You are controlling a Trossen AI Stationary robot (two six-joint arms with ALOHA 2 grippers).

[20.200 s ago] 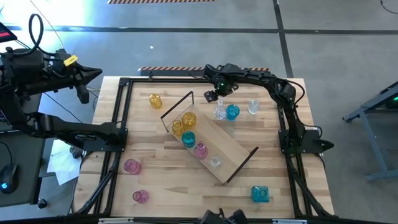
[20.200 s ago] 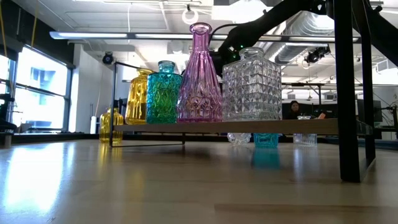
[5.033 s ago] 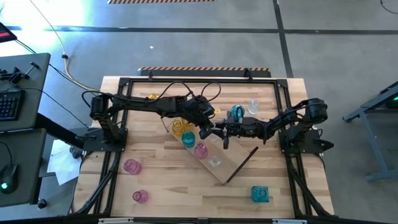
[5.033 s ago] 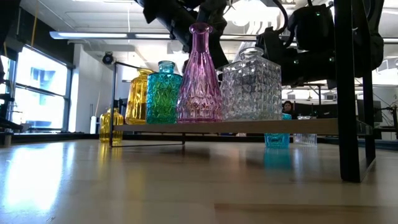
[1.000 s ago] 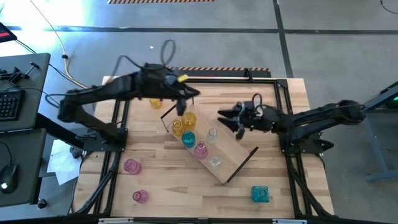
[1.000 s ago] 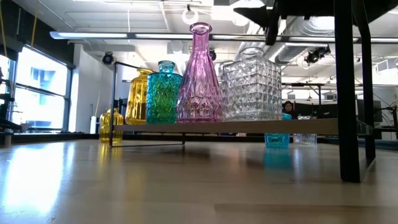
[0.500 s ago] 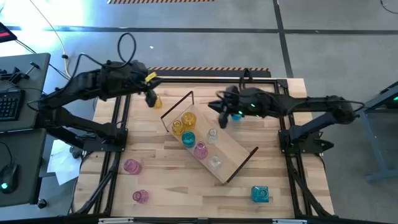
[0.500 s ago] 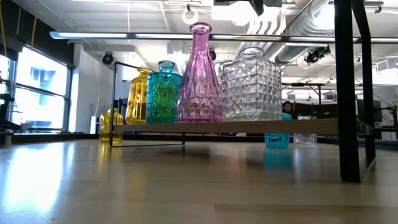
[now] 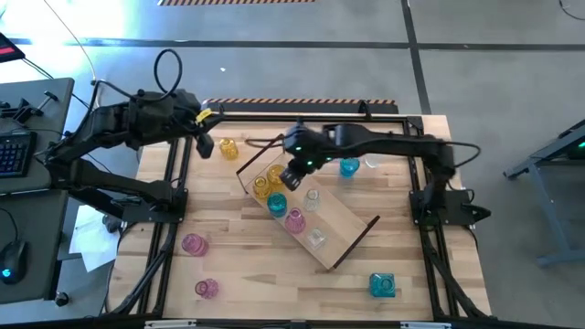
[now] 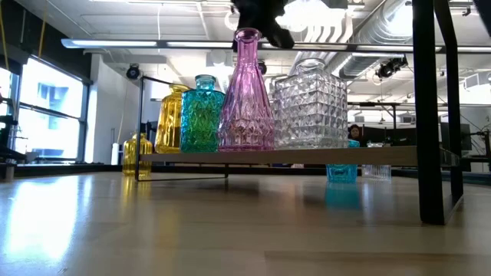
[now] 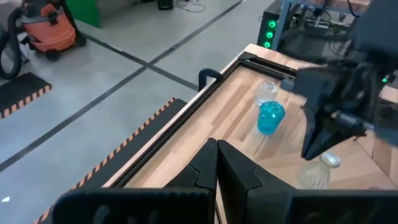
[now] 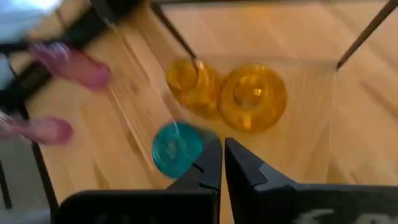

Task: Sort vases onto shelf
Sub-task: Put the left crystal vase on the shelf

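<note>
Right gripper (image 9: 291, 176) is hovering over the far end of the shelf (image 9: 343, 222), jaws clenched on nothing, just above the two amber vases (image 9: 268, 180) sitting there. Left gripper (image 9: 206, 144) is hanging over the surface's far left corner, jaws clenched too, empty, beside a lone amber vase (image 9: 228, 148) on the surface. The shelf is lying diagonally mid-surface, carrying in a row a teal vase (image 9: 277, 203), a pink vase (image 9: 294, 220) and a clear vase (image 9: 315, 238), with another clear vase (image 9: 312, 198) beside them. A blue vase (image 9: 348, 167) and a small clear vase (image 9: 371, 156) are standing on the surface near the far edge. Two pink vases (image 9: 193, 244) are sitting by the left edge, near corner; a teal square vase (image 9: 382, 285) is by the near right corner.
</note>
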